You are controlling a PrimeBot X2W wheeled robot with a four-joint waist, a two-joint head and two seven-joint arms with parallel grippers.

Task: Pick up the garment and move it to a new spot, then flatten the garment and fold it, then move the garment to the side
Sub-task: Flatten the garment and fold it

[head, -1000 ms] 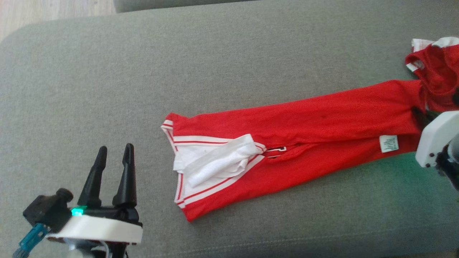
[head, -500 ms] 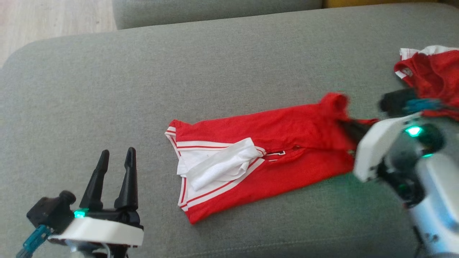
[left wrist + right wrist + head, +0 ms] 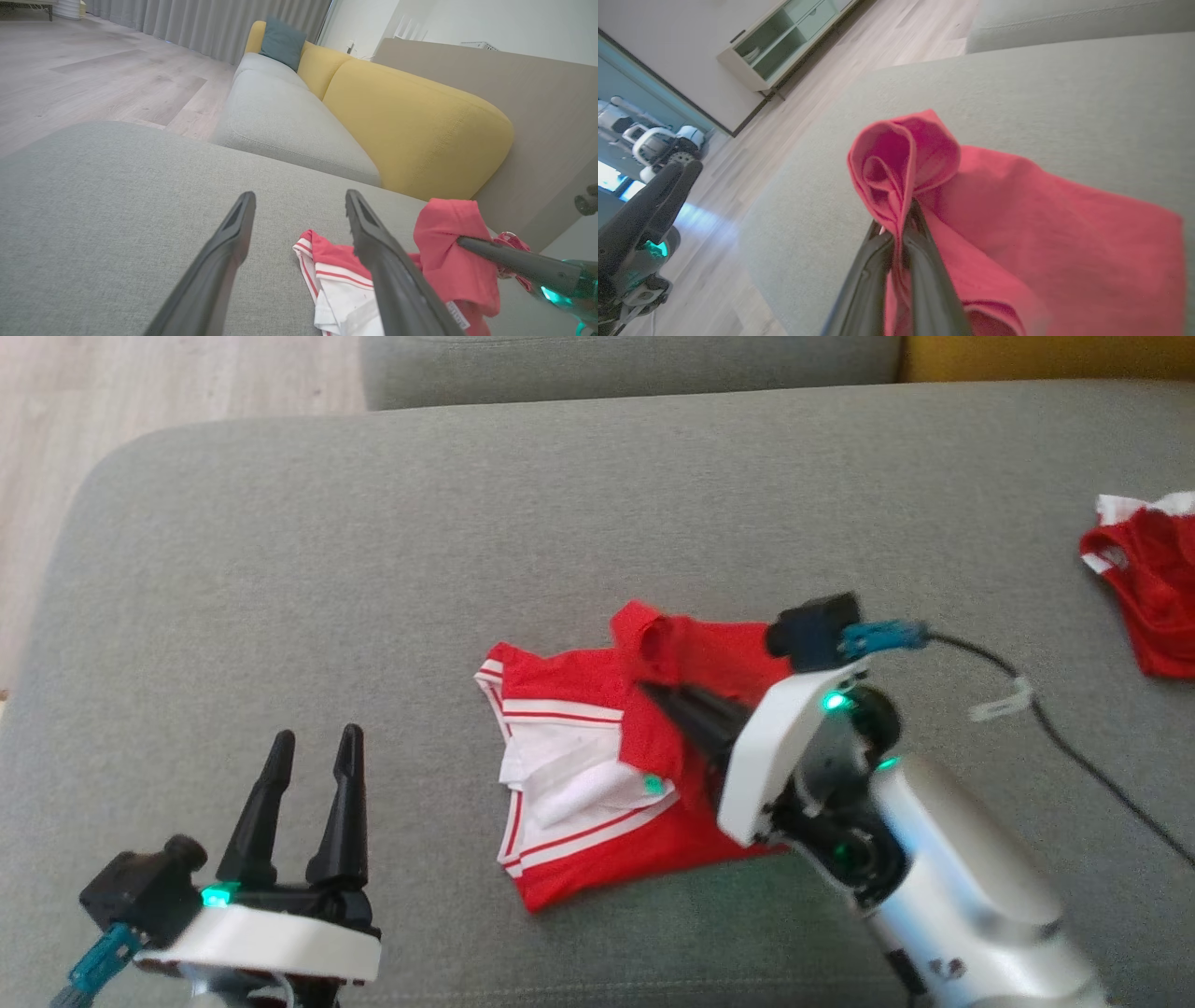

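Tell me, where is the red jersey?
In the head view, the jersey lies mid-cushion on the grey sofa, one end pinched in the shut jaws of the right gripper.

Nothing legible appears in these views: no word, number or brand can be read. A small white tag (image 3: pixel 457 319) on the red garment (image 3: pixel 642 742) carries dark print in the left wrist view, but the marks are too small and blurred to read.
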